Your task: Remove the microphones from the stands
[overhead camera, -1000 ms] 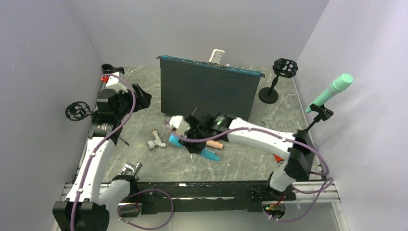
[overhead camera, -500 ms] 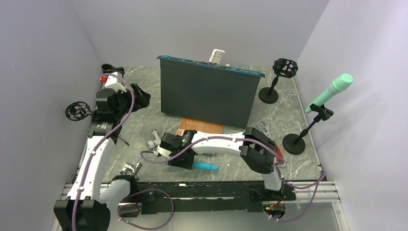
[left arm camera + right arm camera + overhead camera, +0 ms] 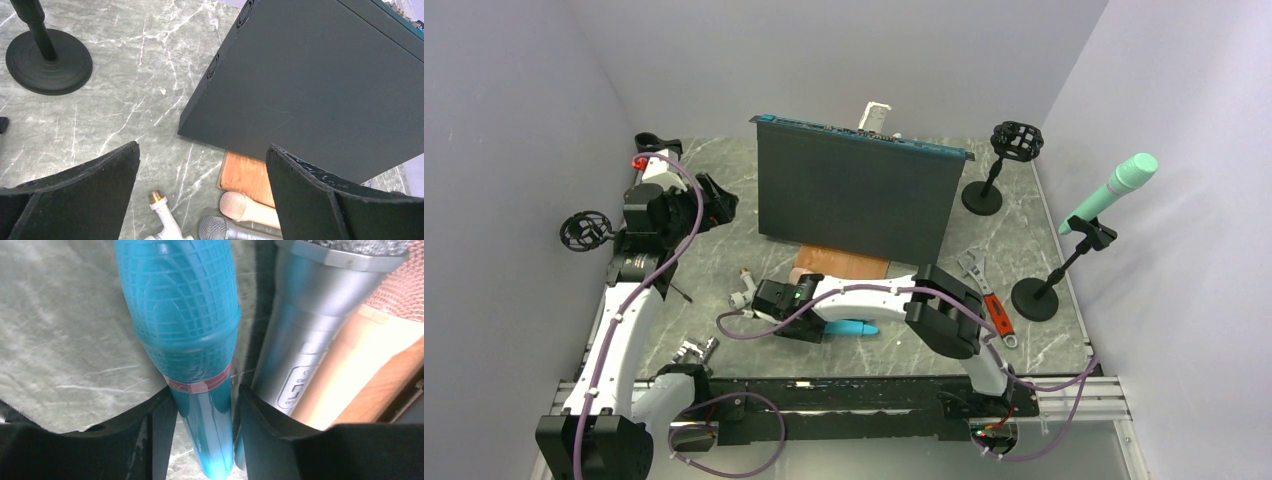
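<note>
A mint-green microphone (image 3: pixel 1119 187) sits clipped in a black stand (image 3: pixel 1036 298) at the right edge, with no gripper near it. My right gripper (image 3: pixel 809 325) is low on the table, opening around a blue microphone (image 3: pixel 854 327) that lies flat. In the right wrist view the fingers (image 3: pixel 160 425) stand on both sides of the blue microphone's (image 3: pixel 185 315) handle. A silver microphone (image 3: pixel 300 340) and a peach one (image 3: pixel 360 365) lie right beside it. My left gripper (image 3: pixel 714 205) is open and empty, held up at the left, as the left wrist view (image 3: pixel 202 195) shows.
A big black box (image 3: pixel 854 195) stands mid-table with a wooden board (image 3: pixel 844 263) at its foot. A white pipe fitting (image 3: pixel 746 293) lies left of the microphones, a wrench (image 3: pixel 989 300) to the right. Empty stands are at the back right (image 3: pixel 982 195) and far left (image 3: pixel 584 230).
My right arm has moved almost straight down, carrying the blue microphone down to the table near the other microphones. The left arm has not moved.
</note>
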Robot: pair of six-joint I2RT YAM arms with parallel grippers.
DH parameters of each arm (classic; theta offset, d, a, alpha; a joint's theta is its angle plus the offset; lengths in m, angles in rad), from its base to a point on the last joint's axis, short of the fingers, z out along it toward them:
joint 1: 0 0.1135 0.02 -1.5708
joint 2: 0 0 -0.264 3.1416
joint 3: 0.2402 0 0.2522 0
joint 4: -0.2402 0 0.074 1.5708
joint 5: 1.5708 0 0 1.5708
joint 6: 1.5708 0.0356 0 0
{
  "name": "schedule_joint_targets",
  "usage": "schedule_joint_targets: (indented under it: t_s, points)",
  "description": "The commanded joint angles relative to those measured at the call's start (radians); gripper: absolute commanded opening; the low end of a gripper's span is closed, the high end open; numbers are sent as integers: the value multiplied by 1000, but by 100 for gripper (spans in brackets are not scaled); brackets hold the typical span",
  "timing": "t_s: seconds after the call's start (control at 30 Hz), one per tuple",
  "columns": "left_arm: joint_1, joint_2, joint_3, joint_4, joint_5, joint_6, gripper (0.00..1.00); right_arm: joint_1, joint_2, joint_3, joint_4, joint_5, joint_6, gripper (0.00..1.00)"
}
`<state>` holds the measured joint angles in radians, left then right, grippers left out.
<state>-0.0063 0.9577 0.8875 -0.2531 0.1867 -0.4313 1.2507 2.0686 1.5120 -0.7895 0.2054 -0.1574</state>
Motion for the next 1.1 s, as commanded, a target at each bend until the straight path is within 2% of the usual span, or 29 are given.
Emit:
schedule_joint_targets:
  t_s: [0.0, 0.07, 0.3, 0.7, 0.9, 1.07]
  points:
    - [3, -17, 22, 33, 19, -3, 99, -5, 14, 34, 49, 106, -2, 54]
    - [3, -17, 22, 34, 19, -4, 99, -5, 15, 27, 50, 126, 1, 60]
    - [3, -22, 21, 37, 25, -6, 99, -5, -48, 26, 61, 88, 7, 71]
    - [3, -28, 20, 35, 27, -7, 99, -3, -172, 86, 25, 83, 25, 74]
    - [3, -37, 18, 38, 29, -8, 99, -14, -339, 17, 94, 152, 27, 77]
    - [3, -42, 20, 37, 33, -7, 99, -98, -493, 39, 88, 231, 34, 80]
